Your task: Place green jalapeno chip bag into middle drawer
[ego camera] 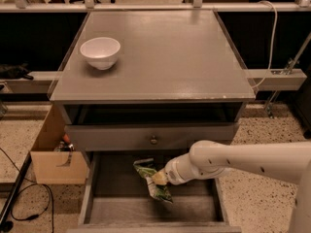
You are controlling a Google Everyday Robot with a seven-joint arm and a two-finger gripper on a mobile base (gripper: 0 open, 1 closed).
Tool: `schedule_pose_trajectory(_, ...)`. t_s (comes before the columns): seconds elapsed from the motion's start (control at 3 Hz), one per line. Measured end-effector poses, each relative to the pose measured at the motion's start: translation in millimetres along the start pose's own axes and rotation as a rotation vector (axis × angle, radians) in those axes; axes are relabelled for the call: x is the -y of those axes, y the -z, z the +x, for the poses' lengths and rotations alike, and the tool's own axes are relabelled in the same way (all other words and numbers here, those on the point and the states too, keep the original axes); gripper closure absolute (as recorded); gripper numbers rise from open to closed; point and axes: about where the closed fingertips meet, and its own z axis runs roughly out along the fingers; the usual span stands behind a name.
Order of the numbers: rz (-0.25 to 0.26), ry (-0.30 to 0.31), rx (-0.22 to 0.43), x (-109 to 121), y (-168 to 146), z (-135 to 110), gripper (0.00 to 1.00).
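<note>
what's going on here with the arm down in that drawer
The robot's arm reaches in from the right, and its gripper holds the green jalapeno chip bag inside the open middle drawer, near its centre. Whether the bag touches the floor is unclear. The knobbed drawer above is shut, and a white bowl sits on the cabinet top.
</note>
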Motion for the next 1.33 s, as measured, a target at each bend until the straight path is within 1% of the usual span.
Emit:
schedule_pose_trajectory(0.33,-0.031,0.021,-0.012,5.0,-25.4,18.8,1.00)
schedule_pose_trajectory(0.67,-0.043,0.027,-0.043,1.7,-45.5,41.0,1.00)
schedule_pose_trajectory(1.0,-0.047,0.027,-0.084,6.0,-67.6,46.6,0.96)
schedule_pose_trajectory(1.33,-0.047,0.027,-0.084,6.0,-67.6,46.6,0.73)
